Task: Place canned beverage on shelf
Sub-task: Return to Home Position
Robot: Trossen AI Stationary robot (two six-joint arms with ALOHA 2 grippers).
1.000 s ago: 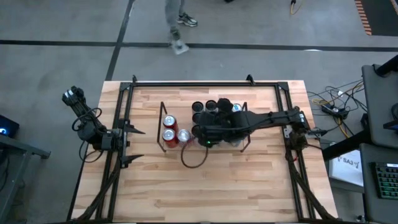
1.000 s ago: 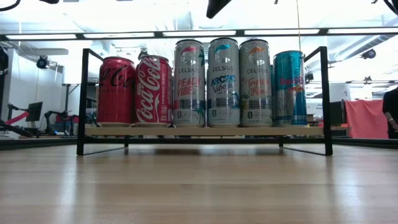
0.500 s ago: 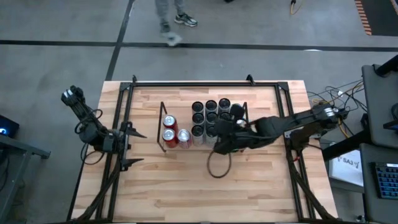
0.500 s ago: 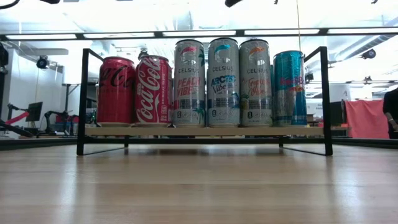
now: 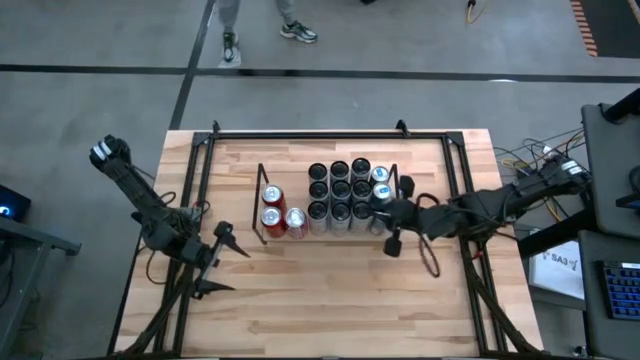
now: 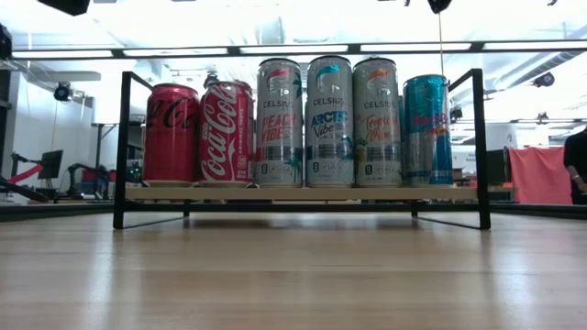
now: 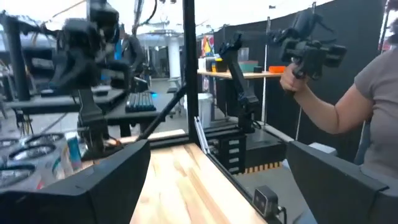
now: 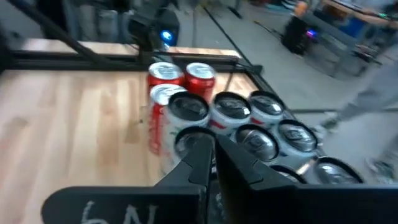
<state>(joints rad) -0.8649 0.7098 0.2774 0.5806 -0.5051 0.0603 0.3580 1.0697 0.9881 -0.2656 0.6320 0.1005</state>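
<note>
The shelf (image 6: 303,193), a low rack with black wire end frames and a wood base, stands at the table's middle (image 5: 262,205). Several cans stand upright on its base: red cola cans (image 6: 200,133) at the left end, tall silver cans (image 6: 328,119), and a blue can (image 6: 426,128). From above the can tops (image 5: 340,190) fill rows. My right gripper (image 5: 392,243) is shut and holds nothing, hovering just off the shelf's right near corner; its wrist view looks over the can tops (image 8: 231,109) past the shut fingers (image 8: 213,155). My left gripper (image 5: 232,265) stands open left of the shelf, with nothing between its fingers (image 7: 217,186).
A black tubular frame (image 5: 200,160) rings the table. A cable loop (image 5: 430,258) hangs under my right arm. A person's legs (image 5: 228,40) pass on the floor beyond the far edge, and a person (image 7: 348,106) holds a device beside the table. Bare wood (image 5: 330,300) lies near the front edge.
My right gripper has drawn back from over the shelf's near side toward the table's right edge. My left gripper has shifted toward the near edge and rolled. The cans on the shelf have stayed where they were.
</note>
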